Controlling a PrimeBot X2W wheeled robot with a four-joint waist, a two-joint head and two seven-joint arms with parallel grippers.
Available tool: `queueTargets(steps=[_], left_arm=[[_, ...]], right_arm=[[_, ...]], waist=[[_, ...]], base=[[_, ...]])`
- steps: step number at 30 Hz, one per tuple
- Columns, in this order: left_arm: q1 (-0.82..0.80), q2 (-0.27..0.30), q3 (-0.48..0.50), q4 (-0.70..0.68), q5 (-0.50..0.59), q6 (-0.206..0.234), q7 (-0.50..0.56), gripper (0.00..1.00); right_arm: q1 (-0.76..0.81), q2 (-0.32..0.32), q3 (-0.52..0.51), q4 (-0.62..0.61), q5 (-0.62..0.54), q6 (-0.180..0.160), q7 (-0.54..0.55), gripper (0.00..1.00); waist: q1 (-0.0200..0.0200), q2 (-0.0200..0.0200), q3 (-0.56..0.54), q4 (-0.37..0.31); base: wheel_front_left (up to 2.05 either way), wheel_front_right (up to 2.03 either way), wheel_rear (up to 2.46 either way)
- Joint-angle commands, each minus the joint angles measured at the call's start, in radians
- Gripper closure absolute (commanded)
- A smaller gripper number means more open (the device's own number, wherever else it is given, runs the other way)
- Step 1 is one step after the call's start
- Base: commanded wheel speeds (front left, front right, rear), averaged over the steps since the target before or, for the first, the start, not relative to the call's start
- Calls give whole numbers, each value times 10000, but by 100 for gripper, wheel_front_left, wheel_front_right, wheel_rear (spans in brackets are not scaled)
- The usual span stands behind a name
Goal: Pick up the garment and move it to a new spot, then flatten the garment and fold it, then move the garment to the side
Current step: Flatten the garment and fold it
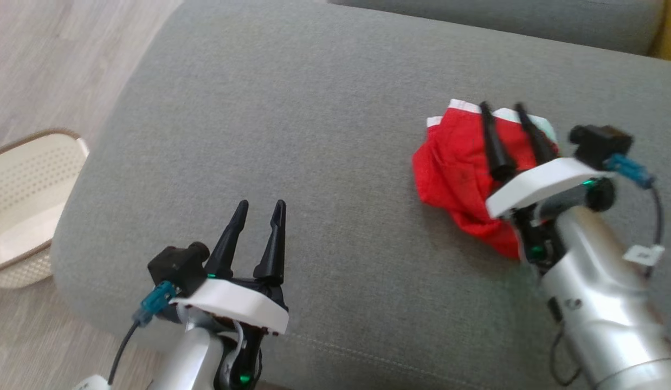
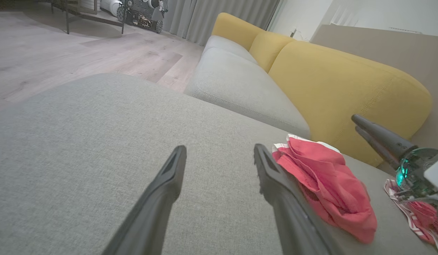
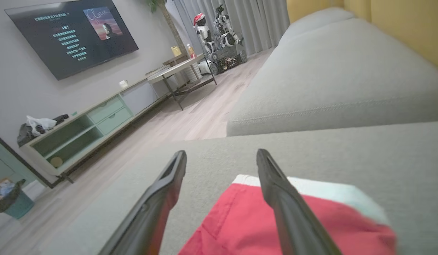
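The garment [image 1: 460, 173] is a crumpled red piece with a white band, lying on the right part of the grey sofa cushion [image 1: 292, 124]. Over it stands my right gripper [image 1: 502, 107], open, its two dark fingers spread above the cloth and holding nothing. In the right wrist view the red cloth [image 3: 240, 226] lies under and between the open fingers [image 3: 222, 153]. My left gripper [image 1: 261, 206] is open above bare cushion at the lower left, well apart from the garment. The left wrist view has the garment [image 2: 328, 187] to the right of its open fingers [image 2: 219, 148], with the right gripper [image 2: 360, 122] beyond.
A pale perforated basket [image 1: 21, 206] stands on the wooden floor left of the cushion. Yellow backrests [image 2: 346, 88] rise behind the sofa, and another grey seat cushion [image 2: 240, 88] adjoins. A red-and-white striped cloth [image 2: 417, 216] shows at the left wrist view's right edge.
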Motion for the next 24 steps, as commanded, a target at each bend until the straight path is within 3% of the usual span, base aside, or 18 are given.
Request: queueTargets(steps=[1,9,15,24], left_arm=[[-261,60,420,-327,64,13,-122,0],[-249,60,726,-445,205,-117,-122,0],[-245,60,1043,-644,259,-139,-122,0],[-43,60,1464,-752,363,-82,-122,0]], right_arm=[[-112,-232,-63,-485,-399,-7,-171,0],[787,-981,-1396,-1379,-2433,-7,-324,0],[1850,-1060,-2577,-2344,-3366,-7,-481,0],[3401,-591,-3702,-3599,-4550,-7,-788,0]], waist=[[0,0,-85,-174],[0,0,-399,-959],[0,0,-537,-1608],[0,0,-615,-2201]], base=[[0,0,0],[0,0,0],[0,0,0],[0,0,0]])
